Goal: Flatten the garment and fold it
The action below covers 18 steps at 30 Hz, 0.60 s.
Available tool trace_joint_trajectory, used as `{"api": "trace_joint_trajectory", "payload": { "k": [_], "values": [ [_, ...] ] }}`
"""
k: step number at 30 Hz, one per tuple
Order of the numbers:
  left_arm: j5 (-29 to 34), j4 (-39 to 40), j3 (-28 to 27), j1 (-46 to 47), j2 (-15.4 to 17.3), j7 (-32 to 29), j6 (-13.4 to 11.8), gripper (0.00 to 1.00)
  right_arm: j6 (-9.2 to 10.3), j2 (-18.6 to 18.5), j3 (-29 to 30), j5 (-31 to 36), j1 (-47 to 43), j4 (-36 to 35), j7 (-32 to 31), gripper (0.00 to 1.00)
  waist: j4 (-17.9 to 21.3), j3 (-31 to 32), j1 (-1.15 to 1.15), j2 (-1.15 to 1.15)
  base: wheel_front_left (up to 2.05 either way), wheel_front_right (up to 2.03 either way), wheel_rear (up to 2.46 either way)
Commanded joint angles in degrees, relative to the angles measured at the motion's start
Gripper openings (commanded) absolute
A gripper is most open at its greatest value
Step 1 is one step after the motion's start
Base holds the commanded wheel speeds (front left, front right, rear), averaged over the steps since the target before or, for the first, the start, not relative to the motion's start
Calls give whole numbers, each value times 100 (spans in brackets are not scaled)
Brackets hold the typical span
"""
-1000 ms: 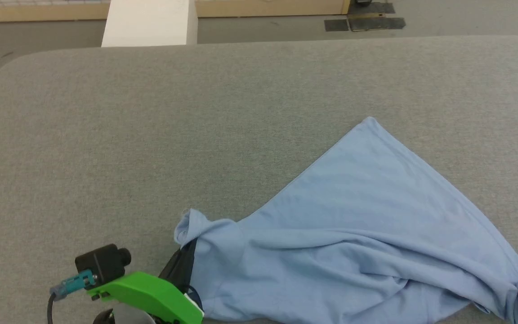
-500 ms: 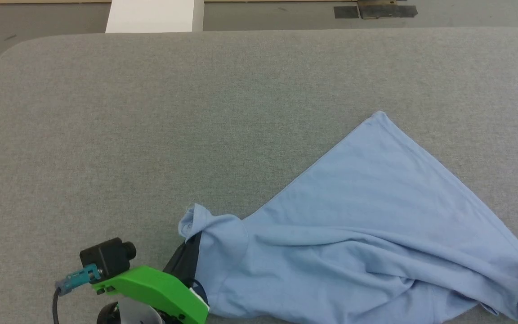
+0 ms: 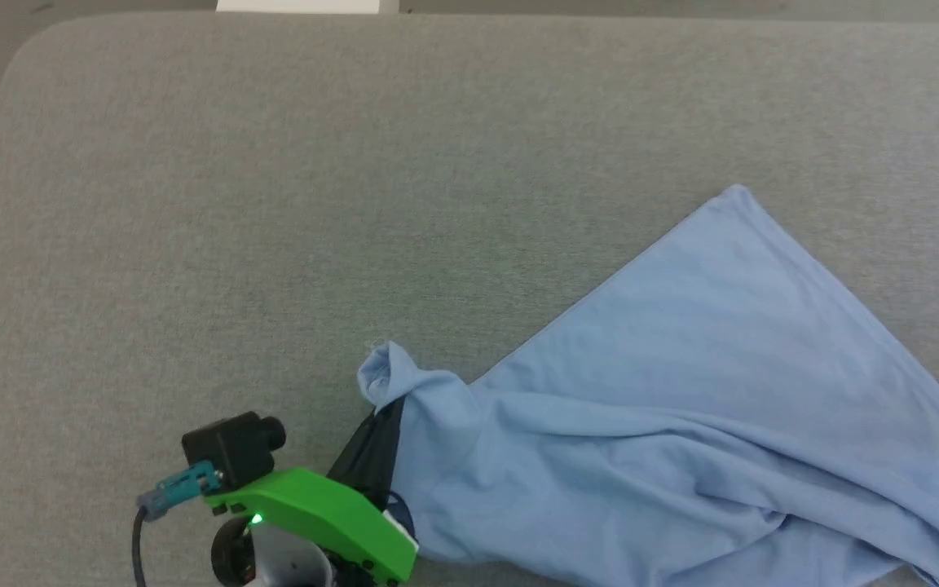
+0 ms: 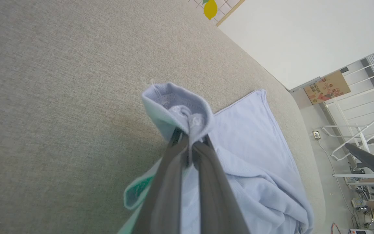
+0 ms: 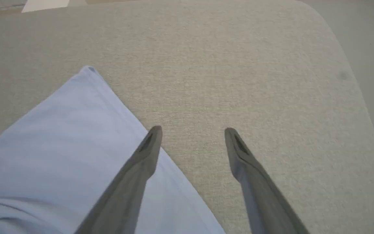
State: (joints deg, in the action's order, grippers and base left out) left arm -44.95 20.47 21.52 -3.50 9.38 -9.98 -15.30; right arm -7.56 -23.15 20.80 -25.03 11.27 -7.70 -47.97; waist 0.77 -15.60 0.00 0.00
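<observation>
The light blue garment [image 3: 681, 408] lies bunched on the grey padded table [image 3: 274, 204], one corner pointing toward the far side. My left gripper [image 3: 385, 401] is shut on a gathered fold of it at its left end; the left wrist view shows the cloth [image 4: 177, 107] pinched between the fingertips of that gripper [image 4: 188, 136]. In the right wrist view my right gripper [image 5: 192, 130] is open well above the table, its left finger [image 5: 141, 162] over the garment's [image 5: 60, 130] slanted edge. The logo and white neck part are hidden.
The table's rounded far-left corner [image 3: 21, 49] meets grey floor. A white block [image 3: 306, 6] stands beyond the far edge. In the left wrist view, a white rack [image 4: 359, 136] and a cardboard box [image 4: 326, 87] stand past the table's end.
The head camera has tilted, so the picture shifted. The dark right fingertip at the garment's right corner has left the head view. The left gripper still holds its fold.
</observation>
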Motion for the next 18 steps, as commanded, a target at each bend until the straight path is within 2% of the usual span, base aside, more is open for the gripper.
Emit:
{"api": "trace_joint_trajectory", "payload": {
  "k": [1, 8, 18],
  "values": [
    [47, -19, 37, 139, -22, 24, 42, 0, 8, -35, -191, 89, 284, 62, -37, 100, -248, -272, 0, 0, 0, 0, 0],
    [164, -96, 266, 451, -146, 12, 107, 0, 8, -177, -1383, 303, 1500, 817, -80, 100, -632, -668, 0, 0, 0, 0, 0],
    [212, -195, 456, 678, -249, 1, 160, 0, 8, -465, -2254, 235, 2234, 1891, -156, 100, -1086, -945, 0, 0, 0, 0, 0]
  ]
}}
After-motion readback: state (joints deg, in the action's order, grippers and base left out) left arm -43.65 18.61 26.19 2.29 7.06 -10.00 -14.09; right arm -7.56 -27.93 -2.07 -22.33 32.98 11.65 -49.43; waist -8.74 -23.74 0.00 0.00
